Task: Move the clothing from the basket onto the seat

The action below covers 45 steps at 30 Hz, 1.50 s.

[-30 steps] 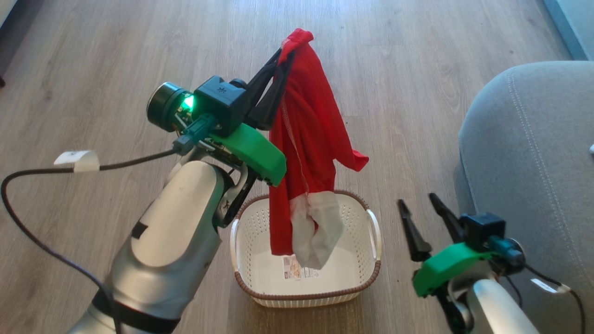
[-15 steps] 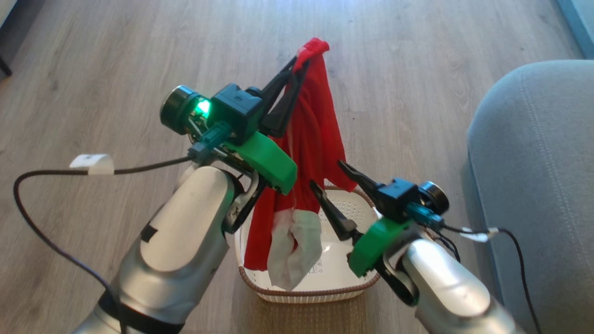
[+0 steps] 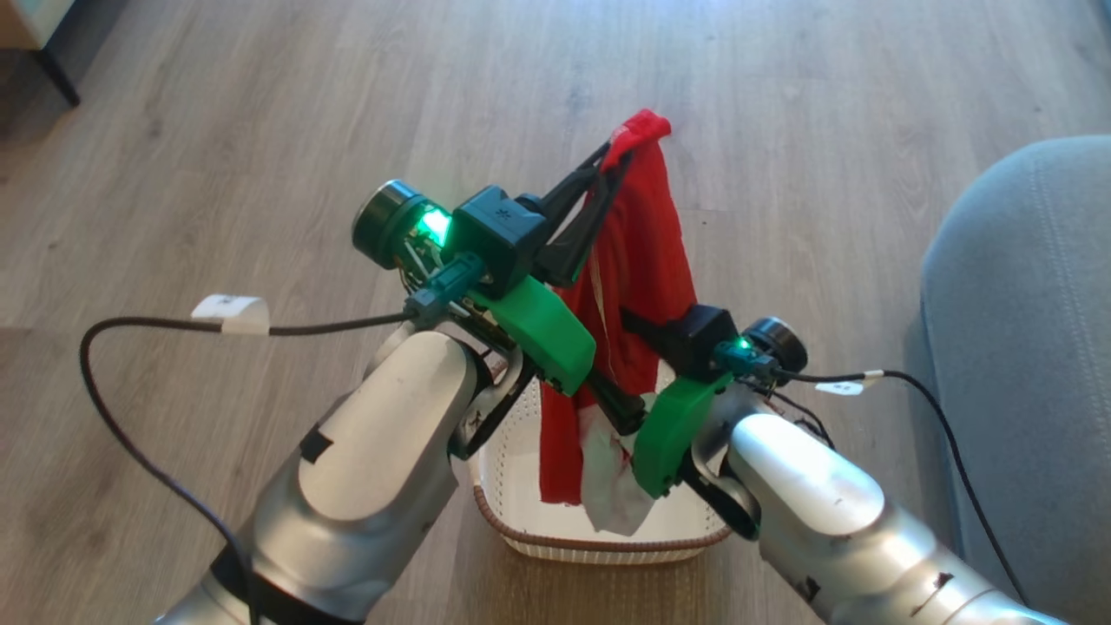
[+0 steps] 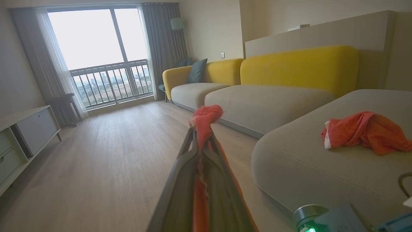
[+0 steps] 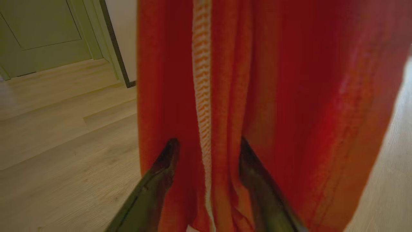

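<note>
My left gripper (image 3: 618, 154) is shut on the top of a red piece of clothing (image 3: 647, 252), which hangs down with its white-trimmed end inside the cream basket (image 3: 599, 549). The left wrist view has red cloth pinched at the left gripper's (image 4: 202, 129) tips. My right gripper (image 3: 612, 356) reaches into the hanging cloth at mid-height. In the right wrist view the right gripper (image 5: 207, 143) is open, its fingers apart against the red fabric (image 5: 273, 96) and its white zigzag trim. Another red garment (image 4: 363, 132) lies on the grey seat (image 4: 315, 170), which sits at the right (image 3: 1024, 365) of the head view.
Wooden floor (image 3: 260, 130) surrounds the basket. Black cables (image 3: 130, 347) trail from both wrists. A furniture leg (image 3: 54, 74) stands at the far left. In the left wrist view there is a low cabinet (image 4: 29, 129), a yellow-backed sofa (image 4: 299, 64) and a balcony window (image 4: 96, 54).
My right arm has swung left from beside the seat to the hanging garment, its fingers now against the cloth. My left gripper keeps its hold. The head view has shifted.
</note>
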Tool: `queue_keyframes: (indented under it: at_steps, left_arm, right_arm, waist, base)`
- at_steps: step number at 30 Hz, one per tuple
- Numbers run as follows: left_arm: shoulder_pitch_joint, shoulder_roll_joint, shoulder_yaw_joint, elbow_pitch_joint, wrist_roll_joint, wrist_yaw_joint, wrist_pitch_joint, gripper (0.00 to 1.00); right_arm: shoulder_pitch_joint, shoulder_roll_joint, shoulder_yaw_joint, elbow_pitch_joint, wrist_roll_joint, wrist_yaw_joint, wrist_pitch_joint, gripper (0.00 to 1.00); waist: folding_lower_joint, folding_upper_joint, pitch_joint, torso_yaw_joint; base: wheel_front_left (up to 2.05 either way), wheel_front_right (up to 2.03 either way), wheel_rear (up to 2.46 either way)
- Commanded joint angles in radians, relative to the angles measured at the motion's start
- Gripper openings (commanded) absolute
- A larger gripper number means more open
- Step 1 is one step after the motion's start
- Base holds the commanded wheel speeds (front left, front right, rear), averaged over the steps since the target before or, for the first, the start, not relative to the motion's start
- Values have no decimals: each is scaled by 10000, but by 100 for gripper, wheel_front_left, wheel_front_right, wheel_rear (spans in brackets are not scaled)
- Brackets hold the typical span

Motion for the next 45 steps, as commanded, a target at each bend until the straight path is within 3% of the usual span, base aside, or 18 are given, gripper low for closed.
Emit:
queue_keyframes:
  at_steps: [1,2,12,13,14,15,28,45]
  left_arm:
    - [-651,45,299,-273,-79,-57,-85,0]
    - [-666,37,256,-250,-100,-53,-96,0]
    - [-664,87,217,-18,-173,114,-243,0]
    - [-641,98,220,1,-193,118,-264,26]
    - [-609,101,220,32,-240,101,-274,73]
    - [-591,116,231,55,-256,111,-292,100]
    - [-106,331,180,709,-483,108,-474,100]
    - [1001,794,279,1257,-707,124,-854,100]
  right_arm:
    - [-371,186,119,-143,141,-2,-67,4]
    - [-408,186,177,-33,283,-2,-67,0]
    - [-570,188,-321,-86,441,-2,-67,0]
    - [-540,188,-418,-166,393,-2,-67,0]
    - [-505,188,-539,-229,335,-2,-67,0]
    - [-464,188,-660,-306,284,-2,-67,0]
    - [437,151,-2422,-1251,-583,-2,-67,0]
    - [1618,-602,-3994,-2667,-968,-2,-67,0]
  waist:
    - [-1,0,5,64]
    - [-1,0,15,99]
    - [-1,0,225,-115]
    - [-1,0,238,-179]
    - [-1,0,245,-229]
    - [-1,0,265,-293]
    - [-1,0,246,-1250]
    - [-1,0,222,-3639]
  base:
    - [0,0,0]
    - [0,0,0]
    - [0,0,0]
    - [0,0,0]
    - [0,0,0]
    - [0,0,0]
    - [0,0,0]
    - [0,0,0]
